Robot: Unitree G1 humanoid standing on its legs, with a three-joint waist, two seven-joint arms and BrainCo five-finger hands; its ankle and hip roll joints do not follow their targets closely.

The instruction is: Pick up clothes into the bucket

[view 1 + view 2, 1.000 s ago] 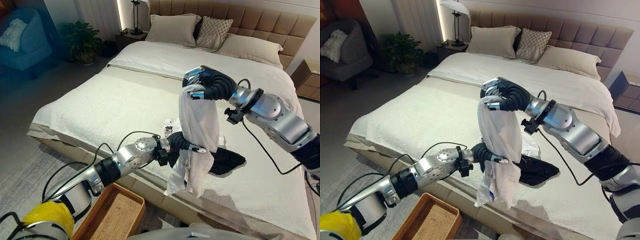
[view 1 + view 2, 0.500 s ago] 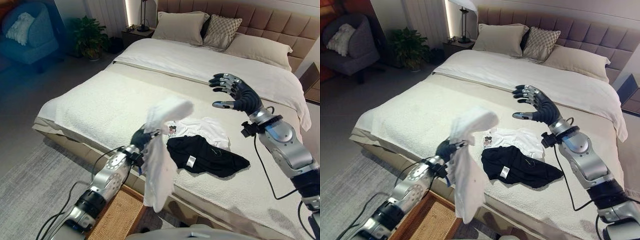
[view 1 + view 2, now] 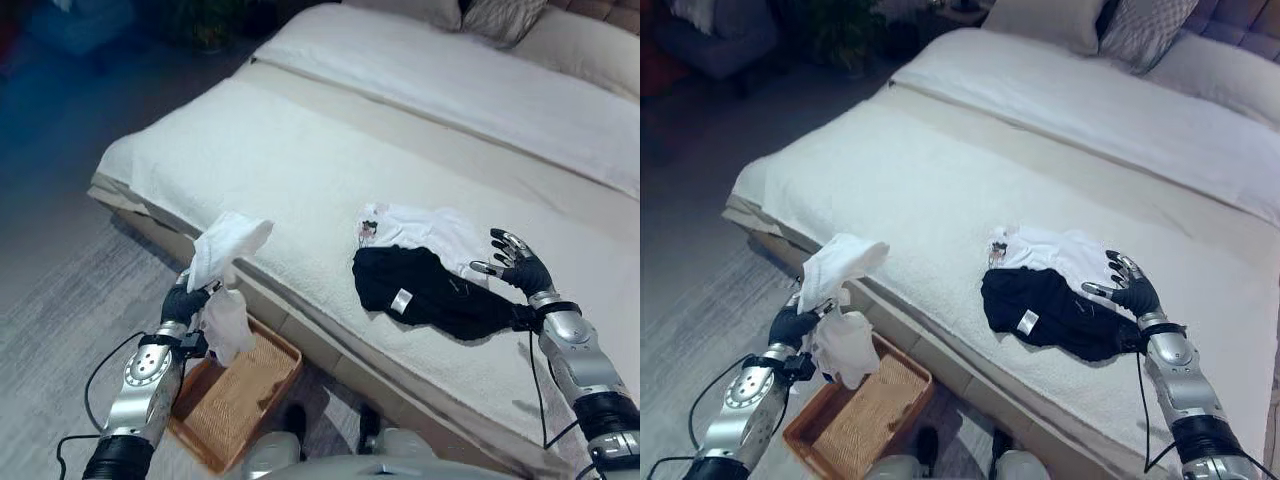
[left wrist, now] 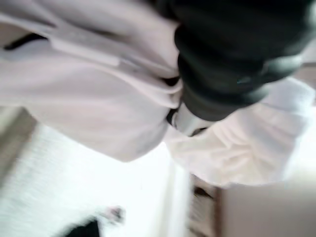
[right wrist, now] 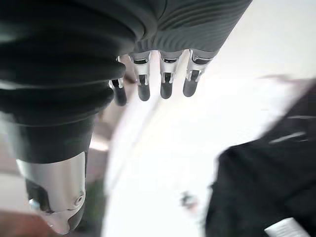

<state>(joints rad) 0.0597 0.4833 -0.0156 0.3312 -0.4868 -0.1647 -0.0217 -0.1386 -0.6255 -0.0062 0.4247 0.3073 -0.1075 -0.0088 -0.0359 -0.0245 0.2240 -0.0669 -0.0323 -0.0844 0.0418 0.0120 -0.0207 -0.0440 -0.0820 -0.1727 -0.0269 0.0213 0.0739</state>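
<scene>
My left hand is shut on a white garment, which hangs off the bed's near edge above a woven basket on the floor. In the left wrist view the white garment bunches round the dark cover. On the bed lie a black garment and, touching its far side, a white printed shirt. My right hand hovers open just right of the black garment, fingers spread. The right wrist view shows straight fingers and the black garment below them.
The bed is covered with a cream blanket and runs across most of the view. Grey carpet lies at the left, beside the basket. Pillows sit at the far head end.
The camera has tilted down. My left hand has carried the white garment down and left to just over the basket. My right hand has dropped from mid-air to beside the black garment.
</scene>
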